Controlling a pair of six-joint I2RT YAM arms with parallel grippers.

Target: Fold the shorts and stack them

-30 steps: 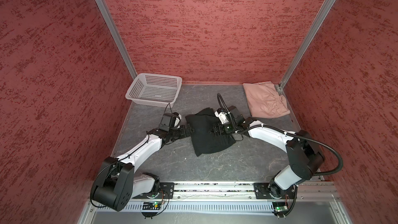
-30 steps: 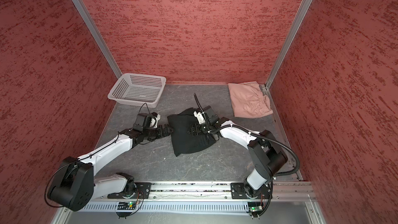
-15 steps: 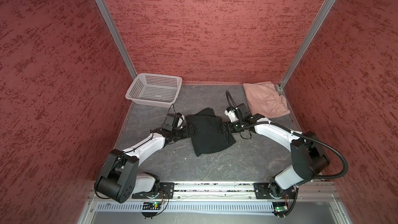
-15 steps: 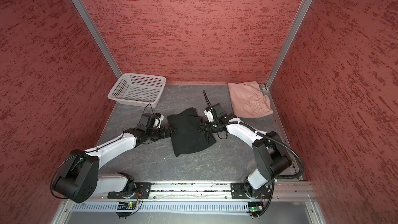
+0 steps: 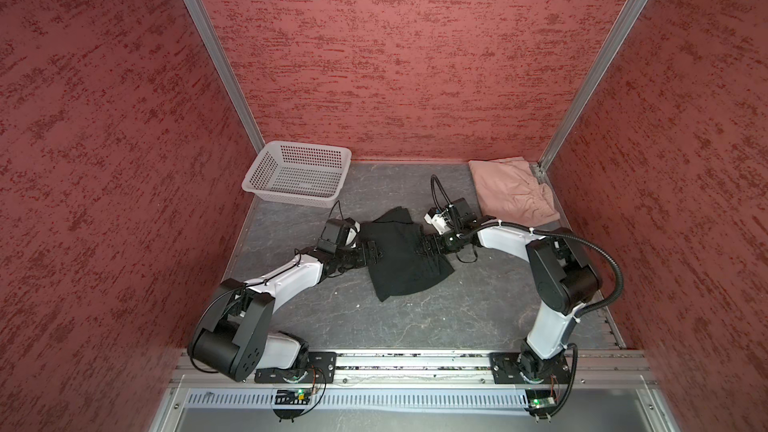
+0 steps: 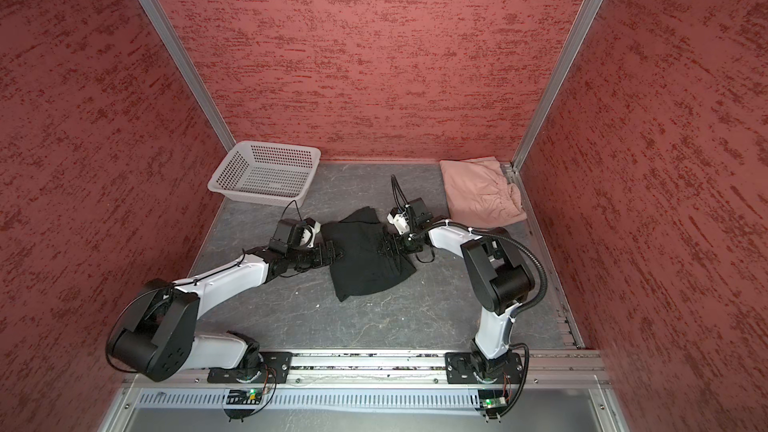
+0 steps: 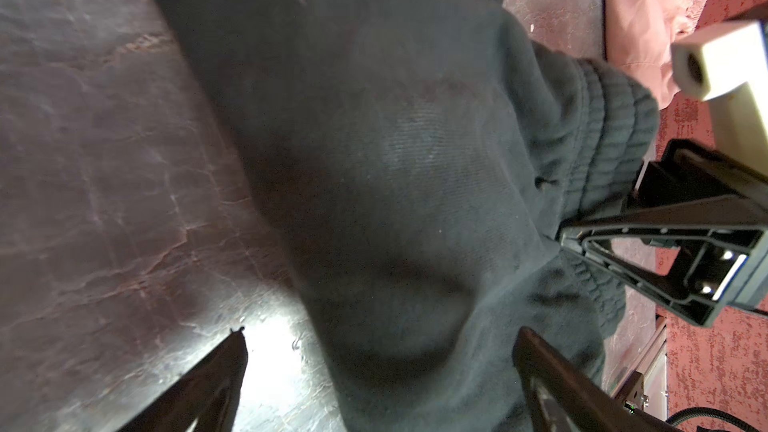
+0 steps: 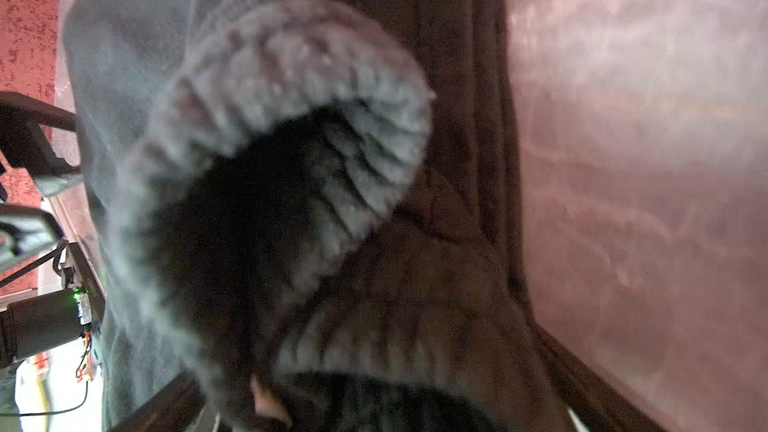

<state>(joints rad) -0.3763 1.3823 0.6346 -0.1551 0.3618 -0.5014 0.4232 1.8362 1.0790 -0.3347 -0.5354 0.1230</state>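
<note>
The black shorts (image 5: 401, 257) (image 6: 365, 259) lie flat near the middle of the dark marbled tabletop (image 5: 374, 326). They form a rough oblong whose long axis runs from the far wall toward the front rail, leaning a little to the right as it comes nearer; a narrow tip points at the far wall and the wider end fans out toward the rail. Their ribbed waistband (image 7: 602, 126) lies along the edge beside the right gripper (image 5: 428, 245) and, in the right wrist view, curls up and over itself. The left gripper (image 5: 372, 253) sits at the shorts' opposite edge, low over the table, its fingers (image 7: 216, 384) spread wide with a soft hump of black cloth between them, not closed on it. The right gripper faces it, jaws likewise wide apart with the rolled band bulging into the gap; that view is blurred, and whether a pad touches the cloth I cannot tell. The pink shorts (image 5: 511, 193) (image 6: 478, 193) lie in the far right corner against the corner post, long axis also far to near, gathered waistband toward the right wall, apart from the black pair. The right arm's wrist camera (image 5: 451, 216) stands between the two pairs, and its white forearm (image 5: 503, 238) passes just in front of the pink pair. A white perforated basket (image 5: 311, 145) stands upright in the far left corner, well apart from both.
</note>
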